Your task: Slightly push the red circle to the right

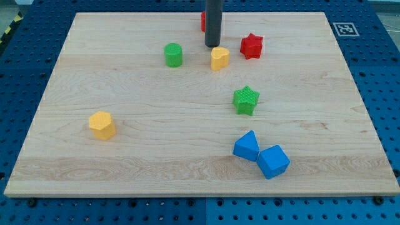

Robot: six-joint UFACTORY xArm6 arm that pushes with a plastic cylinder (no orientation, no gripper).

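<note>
Red circle [203, 20] is mostly hidden behind the rod; my tip [212, 46] is set beside yellow block [219, 58]; no jaws exist, so no grip state.

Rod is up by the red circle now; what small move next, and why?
Probably ease my tip toward the view's top and left first: the red circle shows only as a sliver left of the rod, so its left side must be reached before nudging it right.

- Lighting: bright, even, diffuse; appears to come from overhead.
- Shadows: short, soft, close under each block, e.g. the yellow hexagon block [102, 125] and blue blocks [261, 154].
- Glare: none strong; wooden board [125, 162] pale, slightly washed.
- Focus: mostly sharp; block edges mildly soft.
- Distortion: board edges look straight.
</note>
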